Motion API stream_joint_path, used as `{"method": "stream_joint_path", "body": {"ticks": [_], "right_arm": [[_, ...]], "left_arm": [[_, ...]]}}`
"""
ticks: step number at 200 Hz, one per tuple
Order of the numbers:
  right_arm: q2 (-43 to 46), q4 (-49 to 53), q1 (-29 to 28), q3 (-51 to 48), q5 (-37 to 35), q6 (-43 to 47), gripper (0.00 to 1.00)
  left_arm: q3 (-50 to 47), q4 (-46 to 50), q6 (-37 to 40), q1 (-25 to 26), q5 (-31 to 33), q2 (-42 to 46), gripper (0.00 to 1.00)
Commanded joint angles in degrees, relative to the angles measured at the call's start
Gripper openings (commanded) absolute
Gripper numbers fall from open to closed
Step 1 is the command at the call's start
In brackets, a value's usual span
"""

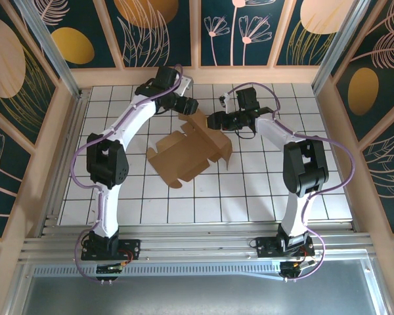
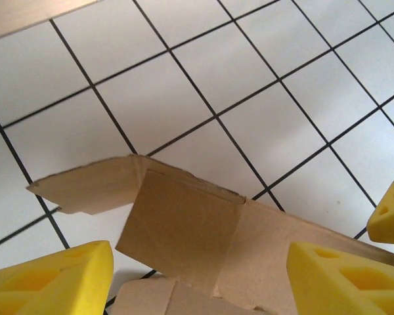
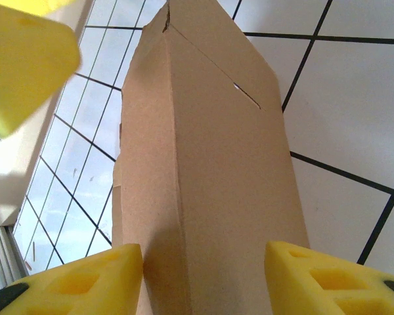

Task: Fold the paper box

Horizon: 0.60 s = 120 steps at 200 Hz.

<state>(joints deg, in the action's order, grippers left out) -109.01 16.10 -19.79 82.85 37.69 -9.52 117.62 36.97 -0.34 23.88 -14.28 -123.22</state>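
The paper box (image 1: 184, 154) is a brown die-cut cardboard sheet lying mostly flat mid-table, with its far panels lifted. My left gripper (image 1: 188, 105) hovers at the sheet's far edge. In the left wrist view it (image 2: 200, 254) is open, and the raised flaps of the paper box (image 2: 184, 223) sit between and beyond its yellow fingers (image 2: 59, 282). My right gripper (image 1: 216, 120) reaches in from the right. In the right wrist view it (image 3: 203, 252) is open and straddles an upright creased panel of the paper box (image 3: 210, 164).
The white gridded tabletop (image 1: 276, 190) is walled by wooden rails and patterned panels (image 1: 164, 26). One yellow finger of the other gripper (image 3: 23, 62) shows at the upper left of the right wrist view, close to the raised panel.
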Motion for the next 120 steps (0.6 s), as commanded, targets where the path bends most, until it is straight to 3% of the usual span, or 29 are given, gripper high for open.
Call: {"method": "stream_joint_path", "body": {"ticks": [1,15,46,120], "right_arm": [[2.39,0.5,0.37,0.09,1.51,-0.34,0.53],[2.65,0.78,0.45,-0.08,1.51,-0.47,0.52],[3.32,-0.11,0.45,-1.48,1.77,-0.68,0.46],[1.92,0.67,0.39,-0.43,1.68,-0.41,0.41]], "left_arm": [[2.22,4.37,3.56,-0.58,-1.62,-2.18,0.71],[2.75,5.65,4.55,-0.76,-4.21,-3.1,0.73],[3.53,5.89,5.09,-1.1,-3.27,-4.65,0.81],[5.15,6.01,6.21,-1.29,-13.97,-8.17,0.82]]}}
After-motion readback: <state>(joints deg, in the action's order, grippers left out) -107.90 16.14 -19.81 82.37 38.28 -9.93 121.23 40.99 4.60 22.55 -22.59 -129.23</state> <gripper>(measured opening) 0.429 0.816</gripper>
